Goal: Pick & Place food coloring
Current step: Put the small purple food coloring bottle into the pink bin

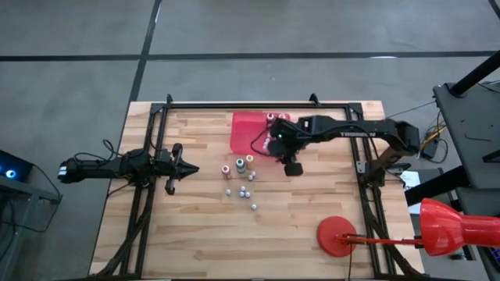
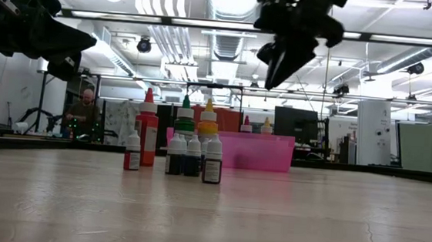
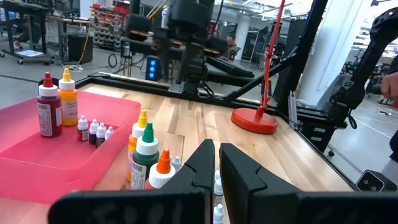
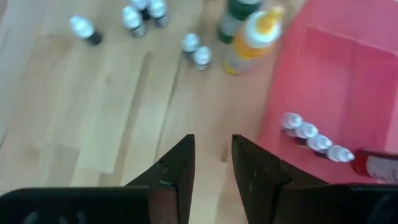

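The food coloring bottles (image 1: 241,178) stand upright in a loose cluster near the middle of the wooden table (image 1: 195,242), caps up, long axes vertical. The high view shows only small dots; the low view shows a tall red bottle (image 2: 146,131), a green one (image 2: 185,118) and an orange one (image 2: 208,120) behind small dark-bodied ones (image 2: 190,156). More bottles stand in the red tray (image 1: 248,134) at the far side: the left wrist view shows a red (image 3: 48,107) and an orange one (image 3: 67,99) there with a row of small ones (image 3: 93,131), partly hidden in the low view by the tray wall.

The right gripper (image 1: 292,165) hangs above the table just right of the cluster, beside the tray's near edge; its fingers (image 4: 180,168) stand slightly apart with nothing between them. The left gripper (image 1: 187,168) waits left of the cluster, fingers together and empty.

Bare wood lies open near the cluster and to its left. A red stand base (image 1: 337,236) sits at the near right.
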Robot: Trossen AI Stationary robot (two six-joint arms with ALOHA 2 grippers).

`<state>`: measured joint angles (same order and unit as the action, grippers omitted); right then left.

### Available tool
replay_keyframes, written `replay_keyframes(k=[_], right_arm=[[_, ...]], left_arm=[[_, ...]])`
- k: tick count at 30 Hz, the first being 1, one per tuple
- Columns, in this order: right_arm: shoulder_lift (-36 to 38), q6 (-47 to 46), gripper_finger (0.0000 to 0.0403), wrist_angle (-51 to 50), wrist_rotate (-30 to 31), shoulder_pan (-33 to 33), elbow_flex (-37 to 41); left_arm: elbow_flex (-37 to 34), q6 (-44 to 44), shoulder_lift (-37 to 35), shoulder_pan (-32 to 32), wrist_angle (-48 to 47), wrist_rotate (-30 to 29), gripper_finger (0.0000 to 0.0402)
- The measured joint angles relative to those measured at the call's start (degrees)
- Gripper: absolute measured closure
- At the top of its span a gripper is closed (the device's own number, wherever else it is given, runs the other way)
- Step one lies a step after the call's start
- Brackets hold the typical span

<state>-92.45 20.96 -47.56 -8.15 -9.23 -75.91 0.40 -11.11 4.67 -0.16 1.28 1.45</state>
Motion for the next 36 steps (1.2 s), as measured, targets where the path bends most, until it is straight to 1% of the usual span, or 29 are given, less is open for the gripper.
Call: replay_keyframes(k=[5, 9, 18, 23, 28, 31, 36], right_arm=[[2.61, 3.69, 0.0302, 0.48, 0.01, 3.05, 3.38], [3.0, 4.34, 0.0301, 1.89, 0.01, 5.77, 4.45], [2.36, -7.63, 0.0311, 7.16, 0.16, 12.5, 4.41], [2.32, -9.75, 0.0316, 8.6, 0.17, 16.7, 4.69], [2.31, -13.25, 0.0319, 10.69, 0.67, 19.5, 4.68], [2.28, -14.97, 0.0315, 11.15, 0.86, 20.61, 4.38], [1.14, -18.3, 0.0303, 12.84, 3.22, 21.9, 4.1]], left_arm=[[0.0, -0.01, -0.01, 0.01, 0.0, 0.0, 0.0402], [0.02, 0.0, -0.02, 0.0, 0.0, 0.0, 0.0402], [0.02, 0.0, -0.02, 0.01, 0.0, 0.0, 0.0402], [0.01, -0.01, 0.0, 0.0, 0.0, 0.0, 0.0402], [0.01, -0.01, 0.0, 0.01, 0.0, 0.01, 0.0402], [0.0, -0.02, 0.0, 0.02, 0.0, 0.02, 0.0402], [0.01, 0.0, 0.0, 0.0, 0.0, 0.0, 0.0402]])
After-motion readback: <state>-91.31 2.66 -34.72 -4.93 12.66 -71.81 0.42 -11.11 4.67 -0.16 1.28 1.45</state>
